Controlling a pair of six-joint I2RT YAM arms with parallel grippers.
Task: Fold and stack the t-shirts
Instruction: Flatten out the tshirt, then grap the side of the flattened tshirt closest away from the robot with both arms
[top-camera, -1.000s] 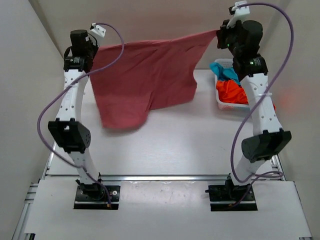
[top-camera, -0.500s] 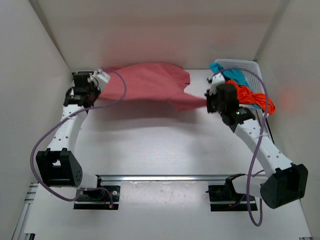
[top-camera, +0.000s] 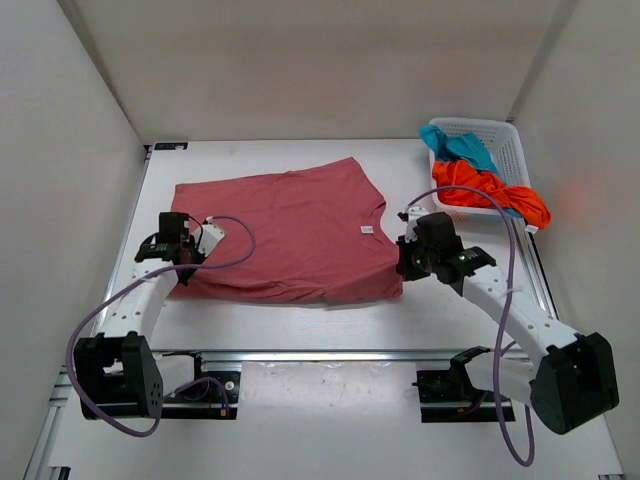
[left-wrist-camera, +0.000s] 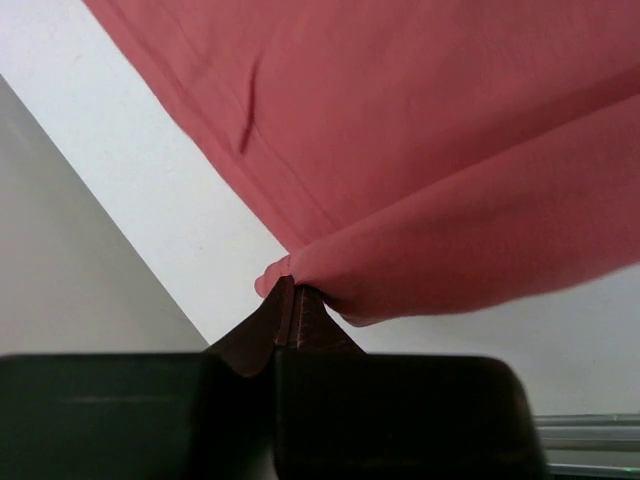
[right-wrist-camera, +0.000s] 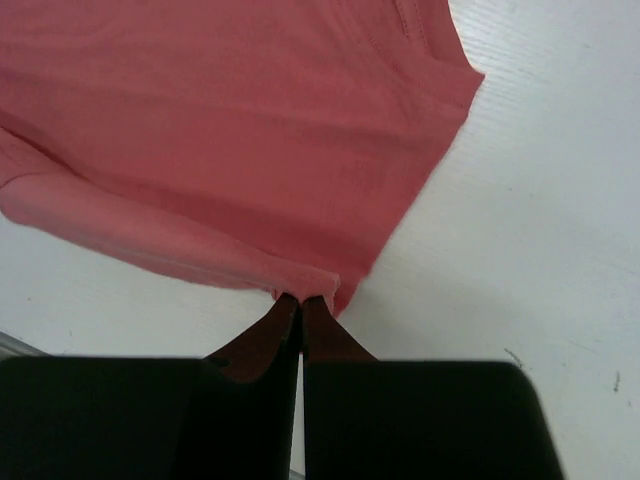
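**Pink t-shirt lowered from mid-air onto the bench**

Since the earlier frames, both arms have come down from a raised stretch, and the shirt that hung between them now lies spread on the bench.

Top external view: the pink t-shirt lies flat, neckline toward the right, its near edge folded under in a shallow roll. The left hand sits at the shirt's near-left corner and the right hand at its near-right corner. The orange t-shirt and the teal t-shirt are heaped in the white basket at the far right, with orange cloth spilling over its rim.

Left wrist view: the left hand is closed, its fingertips pinching a corner of pink cloth just above the bench.

Right wrist view: the right hand is likewise closed, pinching a corner at the neckline end of the shirt, which rests on the bench.
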